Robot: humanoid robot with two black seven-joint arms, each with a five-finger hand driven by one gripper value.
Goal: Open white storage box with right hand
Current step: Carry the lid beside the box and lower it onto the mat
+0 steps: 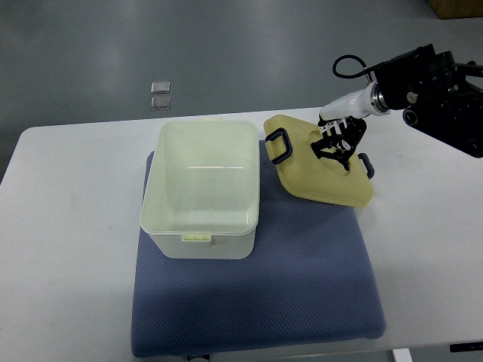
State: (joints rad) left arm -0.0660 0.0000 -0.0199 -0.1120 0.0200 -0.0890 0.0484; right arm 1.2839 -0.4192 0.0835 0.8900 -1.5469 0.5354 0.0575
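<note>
An open storage box (202, 188) sits on a mat (256, 294) on the surface (68, 249); its lid (321, 162) lies to the right.

a white storage box (202, 188) stands open on a blue mat (256, 302) spread over a white table (68, 249). its pale yellow lid (317, 172) lies off the box just to the right, partly on the mat and partly on the table, dark latch handles at its two ends. the right hand (341, 142) holds the lid at its middle, its black fingers (336, 151) closed on it. two small clear packets (160, 94) lie on the grey floor beyond the table.
</note>
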